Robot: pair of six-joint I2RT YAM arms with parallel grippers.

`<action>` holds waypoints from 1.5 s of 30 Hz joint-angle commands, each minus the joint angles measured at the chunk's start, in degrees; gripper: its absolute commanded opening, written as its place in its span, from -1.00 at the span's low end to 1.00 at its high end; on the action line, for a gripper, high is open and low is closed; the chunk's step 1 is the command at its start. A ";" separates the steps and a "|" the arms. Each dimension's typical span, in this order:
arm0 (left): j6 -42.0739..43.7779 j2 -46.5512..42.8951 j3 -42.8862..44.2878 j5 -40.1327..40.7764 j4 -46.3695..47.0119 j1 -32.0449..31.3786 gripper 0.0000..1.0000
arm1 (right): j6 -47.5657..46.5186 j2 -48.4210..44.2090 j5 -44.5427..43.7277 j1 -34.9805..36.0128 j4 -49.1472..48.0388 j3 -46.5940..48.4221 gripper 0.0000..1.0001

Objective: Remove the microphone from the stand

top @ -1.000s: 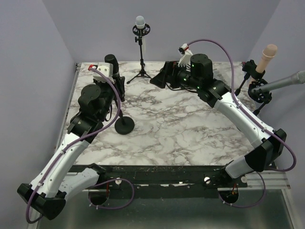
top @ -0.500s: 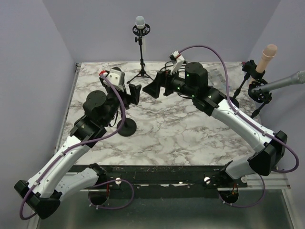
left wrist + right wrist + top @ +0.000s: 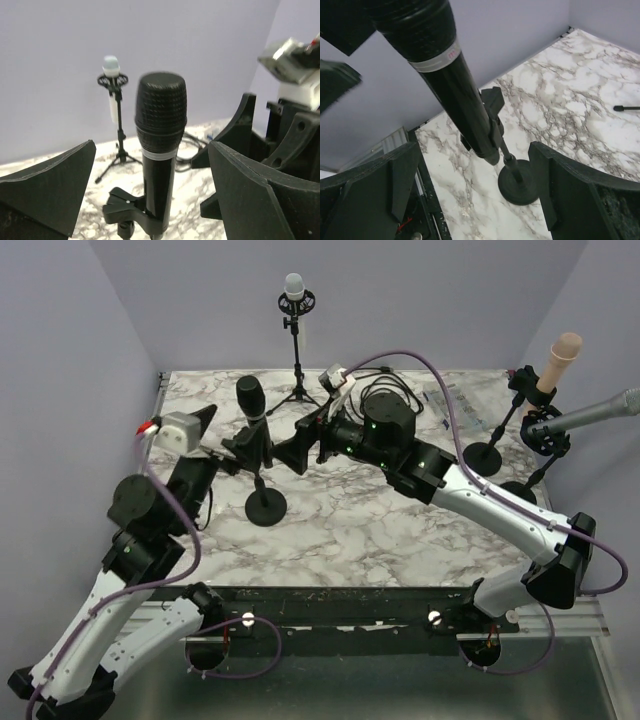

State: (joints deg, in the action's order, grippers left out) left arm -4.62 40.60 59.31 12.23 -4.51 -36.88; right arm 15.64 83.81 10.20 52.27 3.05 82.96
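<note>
Plain lavender walls (image 3: 200,300) close in the back and both sides, evenly lit, with only soft shadows. The surface (image 3: 380,530) is white marble with grey veins, and a dark rail (image 3: 350,602) runs along its near edge.

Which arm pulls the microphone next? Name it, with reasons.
Probably right. The right hand, open, sits close beside the black microphone, whose body looms between its fingers in the right wrist view; the left hand, also open, stands farther back.

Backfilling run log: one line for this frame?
state: black handheld microphone clipped in black round-base stand | left gripper: open, no grip | right gripper: open, no grip | step: removal not done
</note>
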 commanded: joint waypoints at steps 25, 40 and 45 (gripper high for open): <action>12.38 -13.84 -10.92 19.81 15.01 -1.62 0.88 | -10.04 10.12 -27.95 13.43 -11.19 8.08 0.66; 10.09 -12.50 -9.98 16.95 12.86 -1.68 0.96 | -19.79 12.26 -27.71 13.00 -13.90 7.74 -0.98; 3.62 -11.73 -8.50 11.11 9.07 -1.76 0.96 | -25.59 10.52 -12.52 11.33 -10.68 6.44 -0.99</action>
State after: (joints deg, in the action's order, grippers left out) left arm 4.69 28.16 49.10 28.73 7.79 -38.37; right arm -3.51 96.31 -13.98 64.97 -7.99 89.62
